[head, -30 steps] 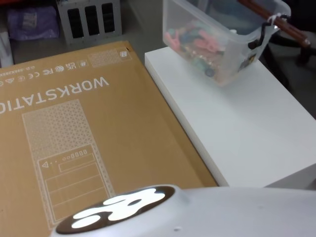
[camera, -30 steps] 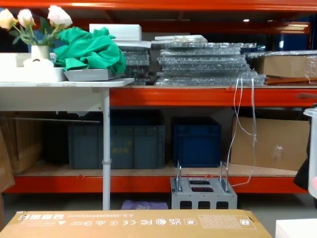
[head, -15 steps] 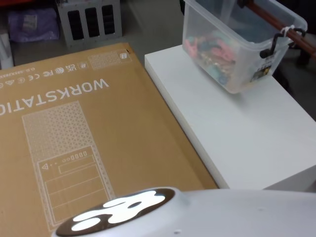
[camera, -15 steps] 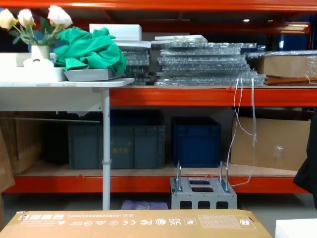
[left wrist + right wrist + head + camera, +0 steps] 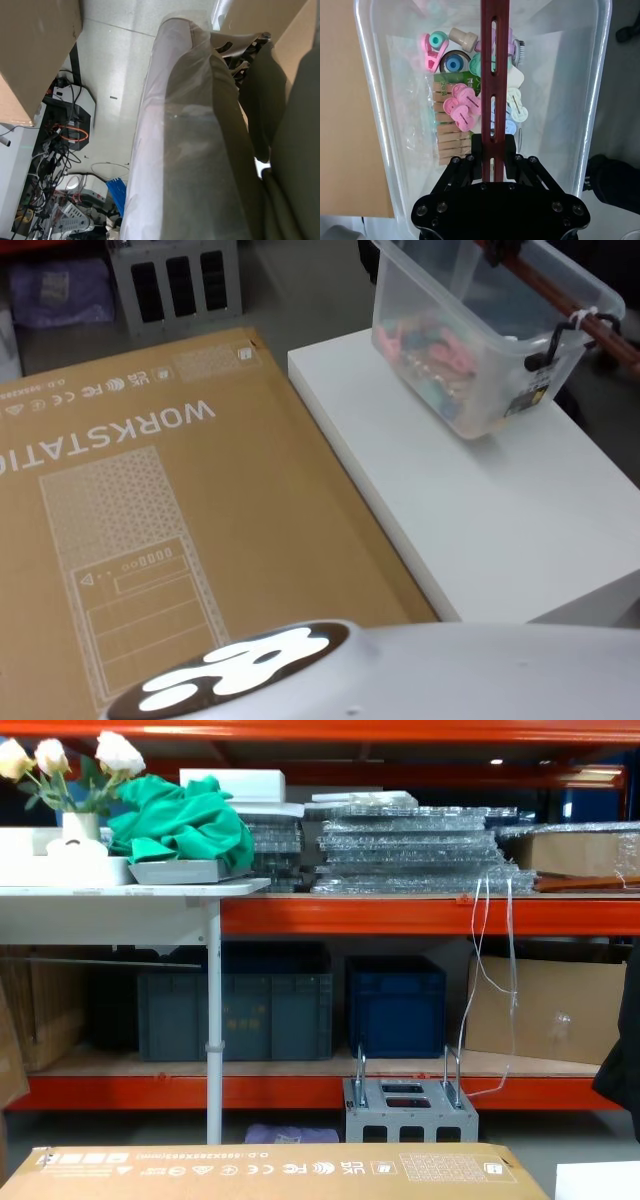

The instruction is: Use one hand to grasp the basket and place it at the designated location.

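Observation:
The basket (image 5: 470, 340), a translucent plastic tub holding several coloured clips and wooden pegs, is over the far right part of the white table (image 5: 480, 530), slightly tilted. I cannot tell if its base touches the table. A red-brown slotted handle bar (image 5: 495, 60) runs across its open top, tied to the rim with a white tie (image 5: 583, 313). In the right wrist view my right gripper (image 5: 493, 147) is directly above the basket (image 5: 395, 125), shut on that bar.
A large flat cardboard box (image 5: 150, 520) printed WORKSTATION lies left of the table, edge to edge with it. A small grey metal crate (image 5: 410, 1110) stands on the floor beyond. Orange shelving with dark blue crates (image 5: 395, 1005) fills the background.
The basket has moved to the right over the table and hangs less tilted than a second ago. Its edge has left the right side of the chest view.

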You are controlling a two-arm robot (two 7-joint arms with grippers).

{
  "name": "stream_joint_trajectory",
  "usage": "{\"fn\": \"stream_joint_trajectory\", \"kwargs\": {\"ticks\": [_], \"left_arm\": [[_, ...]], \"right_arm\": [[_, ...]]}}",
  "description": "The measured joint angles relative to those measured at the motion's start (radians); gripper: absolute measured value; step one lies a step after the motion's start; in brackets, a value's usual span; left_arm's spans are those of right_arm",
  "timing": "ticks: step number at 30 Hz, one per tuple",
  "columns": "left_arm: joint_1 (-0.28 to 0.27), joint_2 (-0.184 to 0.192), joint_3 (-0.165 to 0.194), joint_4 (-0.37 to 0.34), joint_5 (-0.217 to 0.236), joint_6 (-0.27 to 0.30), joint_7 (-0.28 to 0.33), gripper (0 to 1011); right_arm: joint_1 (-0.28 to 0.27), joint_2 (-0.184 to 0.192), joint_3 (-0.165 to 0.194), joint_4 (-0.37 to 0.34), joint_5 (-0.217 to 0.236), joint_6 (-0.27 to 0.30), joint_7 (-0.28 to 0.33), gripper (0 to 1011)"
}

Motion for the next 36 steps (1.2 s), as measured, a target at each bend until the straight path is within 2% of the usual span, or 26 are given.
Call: {"fn": "stream_joint_trajectory", "kwargs": {"ticks": [7, 16, 36], "left_arm": [[0.0, 0.0, 0.0, 0.0, 0.0, 0.0, 0.0, 0], [0.0, 0.0, 0.0, 0.0, 0.0, 0.0, 0.0, 0], [0.0, 0.0, 0.0, 0.0, 0.0, 0.0, 0.0, 0]], "right_arm": [[-0.044, 0.051, 0.028, -0.096, 0.011, 0.071, -0.017, 241], [-0.084, 0.079, 0.051, -0.143, 0.017, 0.135, -0.016, 242], [-0.143, 0.107, 0.083, -0.174, 0.022, 0.147, 0.008, 241]]}}
